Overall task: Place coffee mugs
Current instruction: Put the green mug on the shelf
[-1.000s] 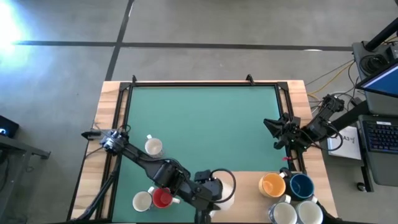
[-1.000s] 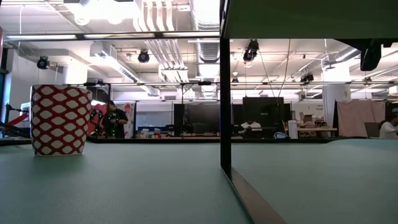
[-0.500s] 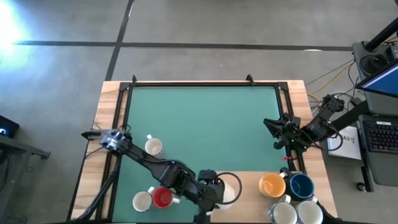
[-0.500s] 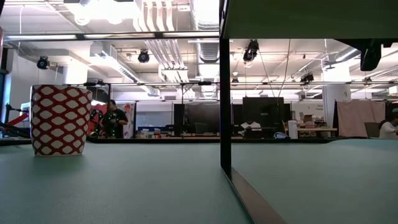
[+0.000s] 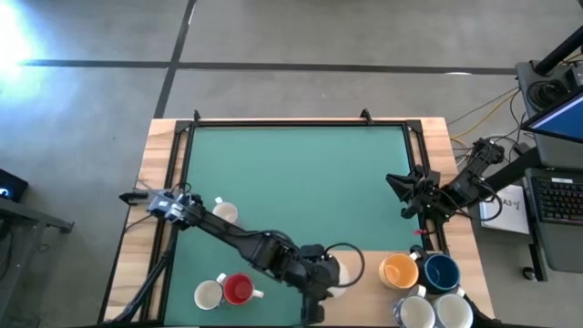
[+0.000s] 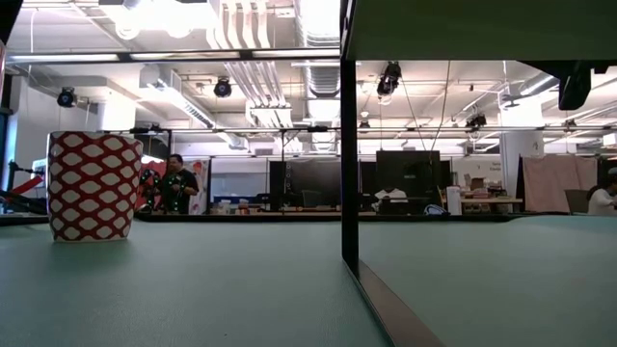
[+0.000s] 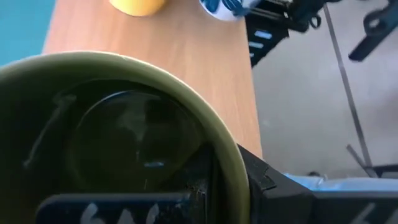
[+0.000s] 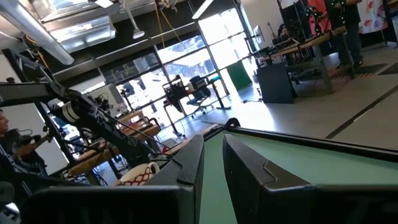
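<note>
Gripping the olive-lined mug (image 7: 124, 134), apparently: only left wrist view shows.

High view straight down; low view level at mat (image 6: 193, 289); both share mat

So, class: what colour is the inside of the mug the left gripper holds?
Olive green inside the mug; the left wrist view shows it best.

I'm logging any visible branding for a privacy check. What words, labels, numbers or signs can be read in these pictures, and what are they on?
None can be read.
Paper sheet beside the table's right edge: it carries dark marks, too small and blurred to read.
Red mug: a white lattice pattern only, no lettering.
Green-lined mug that the left gripper holds: no print visible.
</note>
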